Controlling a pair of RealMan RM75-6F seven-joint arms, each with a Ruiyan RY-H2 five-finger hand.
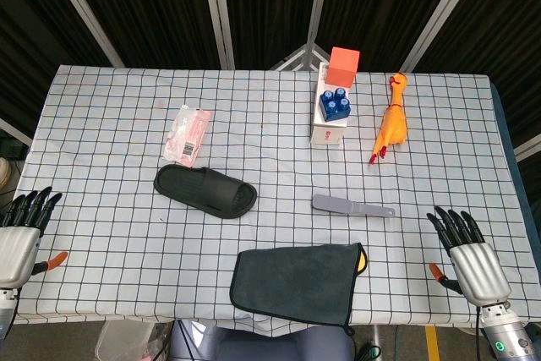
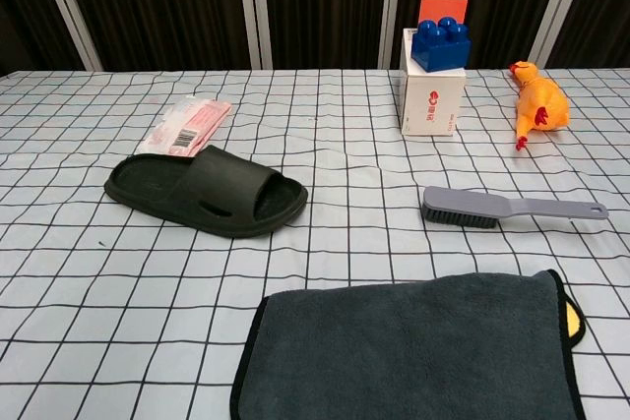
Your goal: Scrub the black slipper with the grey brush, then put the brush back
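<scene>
On the tabletop point(image 1: 101, 116), covered with a white cloth printed in a black grid, there is lettering on the tall white cardboard box point(image 2: 431, 95): a small red logo mark and a few characters on its front face, too small to read. A blue plastic studded building block point(image 2: 440, 43) rests on top of that box, and an orange-red rectangular block point(image 2: 442, 4) stands just behind it. The flat pink-and-white plastic packet point(image 1: 187, 134) carries a pale label strip, its print illegible in both views.

The black rubber slipper point(image 2: 207, 193) lies on its sole left of centre, toe opening toward the right, just in front of the packet. The grey plastic brush point(image 2: 512, 209) lies flat to the right of centre, bristles down, handle pointing right, well apart from the slipper. A dark grey microfibre towel with black edging point(image 2: 413, 351) is spread at the near edge, a yellow corner peeking out on its right; its front edge is cut off in the chest view. A yellow rubber chicken toy point(image 1: 391, 122) lies right of the box.

The left robot hand point(image 1: 21, 234) rests at the left edge, partly cut off, fingers extended and holding nothing. The right robot hand point(image 1: 465, 251) sits near the right corner, fingers straight and apart, empty. Neither shows in the chest view.
</scene>
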